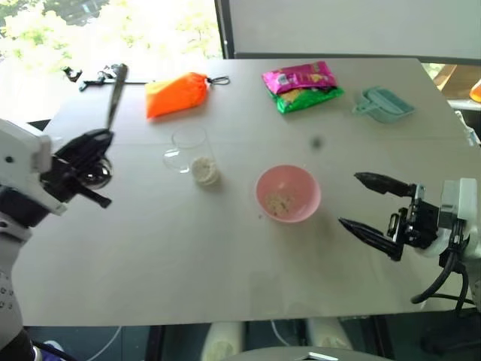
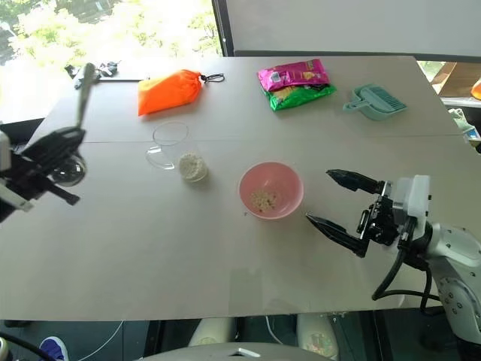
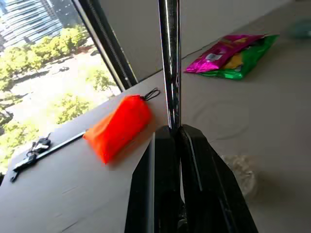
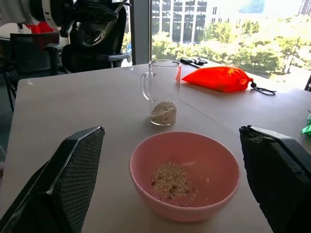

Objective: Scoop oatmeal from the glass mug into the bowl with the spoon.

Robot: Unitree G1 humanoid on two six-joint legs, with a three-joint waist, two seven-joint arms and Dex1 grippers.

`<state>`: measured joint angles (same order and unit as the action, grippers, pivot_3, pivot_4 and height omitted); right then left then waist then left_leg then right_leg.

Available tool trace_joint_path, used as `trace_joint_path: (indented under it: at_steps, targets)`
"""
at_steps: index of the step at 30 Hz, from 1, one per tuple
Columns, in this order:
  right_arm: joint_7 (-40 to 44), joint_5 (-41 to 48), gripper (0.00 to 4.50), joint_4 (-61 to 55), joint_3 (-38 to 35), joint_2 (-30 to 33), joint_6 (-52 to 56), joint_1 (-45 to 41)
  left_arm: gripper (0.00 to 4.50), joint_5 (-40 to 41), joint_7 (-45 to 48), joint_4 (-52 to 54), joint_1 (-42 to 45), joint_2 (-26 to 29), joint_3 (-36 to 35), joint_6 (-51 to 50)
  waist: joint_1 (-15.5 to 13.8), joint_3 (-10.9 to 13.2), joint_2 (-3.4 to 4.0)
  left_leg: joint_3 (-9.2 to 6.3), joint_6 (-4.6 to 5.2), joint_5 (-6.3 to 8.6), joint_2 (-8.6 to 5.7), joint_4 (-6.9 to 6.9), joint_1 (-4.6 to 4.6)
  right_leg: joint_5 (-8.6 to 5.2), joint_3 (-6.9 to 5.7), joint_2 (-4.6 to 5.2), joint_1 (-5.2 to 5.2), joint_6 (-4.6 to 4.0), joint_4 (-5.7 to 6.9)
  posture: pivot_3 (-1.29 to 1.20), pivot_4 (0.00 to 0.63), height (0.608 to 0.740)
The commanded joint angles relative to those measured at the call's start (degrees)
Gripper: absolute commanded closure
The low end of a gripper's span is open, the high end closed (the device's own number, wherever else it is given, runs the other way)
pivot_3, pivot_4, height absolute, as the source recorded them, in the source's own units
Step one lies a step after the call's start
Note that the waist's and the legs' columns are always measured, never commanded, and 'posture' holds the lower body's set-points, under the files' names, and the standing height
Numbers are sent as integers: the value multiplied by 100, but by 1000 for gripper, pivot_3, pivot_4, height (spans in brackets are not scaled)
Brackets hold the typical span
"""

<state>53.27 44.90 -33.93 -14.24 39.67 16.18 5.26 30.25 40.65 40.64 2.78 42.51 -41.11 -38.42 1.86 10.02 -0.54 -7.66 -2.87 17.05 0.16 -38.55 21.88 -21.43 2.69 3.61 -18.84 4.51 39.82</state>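
Our left gripper (image 1: 98,139) pinches the spoon (image 1: 116,94) upright, clear of the glass mug (image 1: 194,156). Our right gripper (image 1: 364,201) waits, fingers spread, beside the pink bowl (image 1: 288,192) of oatmeal (image 1: 279,204).

Your left gripper (image 1: 94,143) is raised at the left edge of the scene, fingers clamped on the spoon (image 1: 116,92), whose handle points up and away. Your right gripper (image 2: 331,199) hangs near right, pointing left, fingers spread wide, empty.
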Motion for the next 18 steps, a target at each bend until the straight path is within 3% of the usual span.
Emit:
trace_joint_path:
  at_steps: [1, 3, 6, 14, 18]
  targets:
    - [-322, 314, 0, -489, 46, 246, 547, -133, 4471, 564, -454, 616, 549, -268, 1191, -273, 2, 0, 0, -1, 0, 0, 0, 0, -2, 0, -1, -2, 3, 0, 0, 0, 150, 740]
    - [-588, 717, 0, -675, 112, 416, 1038, -281, 4471, 669, -561, 673, 707, -557, 2090, -371, -24, -3, 12, -2, 1, 0, -1, -2, -7, 0, -2, -1, 14, 0, -2, 0, 150, 740]
    - [-856, 1542, 0, -700, 191, 515, 1594, -614, 4471, 469, -522, 446, 823, -669, 2714, -212, 54, 6, -8, 0, 1, 1, -5, -10, -2, 1, 1, 2, 18, 1, -4, 0, 150, 740]
    - [-2791, 2087, 0, -686, 579, 244, 2602, -1759, 4471, 123, -269, -233, 1517, -796, 3687, 439, 47, 10, -6, 2, 1, 0, -2, -1, 0, 0, 4, -7, 7, 0, -7, 0, 150, 740]
    - [-3683, 2993, 0, -543, 660, 32, 2961, -2170, 4471, 109, -190, -308, 1612, -882, 3950, 571, 48, 10, -7, -2, 1, 0, -1, 3, 10, 0, -2, -7, 0, 0, -17, 0, 150, 740]
